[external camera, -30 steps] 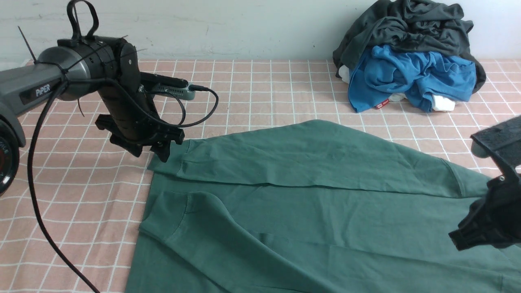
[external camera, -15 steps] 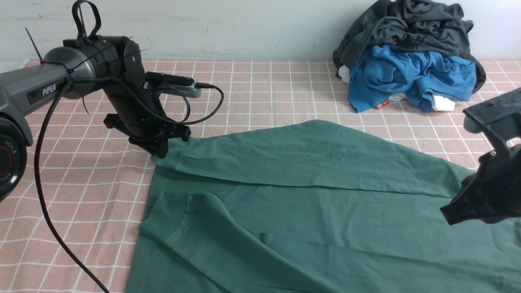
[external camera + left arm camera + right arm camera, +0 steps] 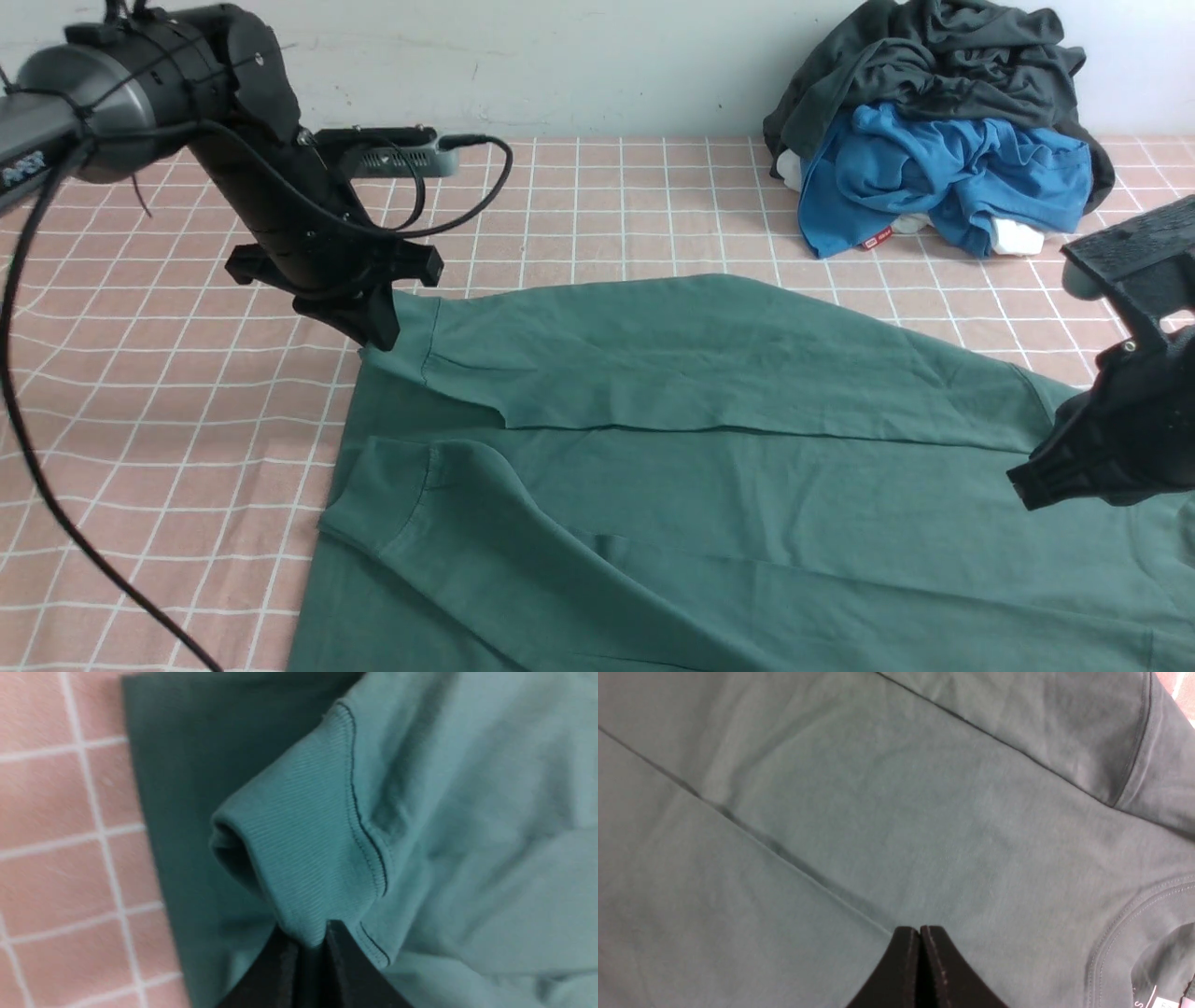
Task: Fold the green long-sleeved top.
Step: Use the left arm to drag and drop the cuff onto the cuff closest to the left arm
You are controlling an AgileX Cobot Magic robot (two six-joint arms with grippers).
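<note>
**Far cuff pinched by left gripper; right gripper clenched on nothing**

The green long-sleeved top [image 3: 709, 448] is spread flat on the checked tablecloth [image 3: 187, 401], over the near and right part of the table, with its neck [image 3: 1134, 924] toward the robot's right. The ribbed far cuff [image 3: 299, 858], at the end of the far sleeve [image 3: 728, 364], is pinched at its edge by the left gripper [image 3: 376, 338]. The jaws are clamped on the fabric and the cuff is held slightly off the cloth, so a ridge is pulled into the sleeve beside it. The edge grip is judged to be chosen so the sleeve can be dragged or laid over without the body beneath being bunched.

The right gripper [image 3: 1027, 490] is clenched with nothing between its jaws and is poised over the body panel near the neck. It is held clear of the fabric. The near sleeve [image 3: 485, 523] is laid diagonally across the body, and its near cuff [image 3: 373, 490] lies flat by the top's left edge.

Counts:
- One green top.
- Two sleeves, both folded inward over the body.
- Two cuffs, one gripped and one free.
- Two grippers.
- One pile at the far right by the wall, well apart from the work. It holds one dark charcoal garment [image 3: 934, 65], one bright blue garment [image 3: 943, 177] with one red tag [image 3: 875, 241], and white pieces underneath (number not clear).
</note>
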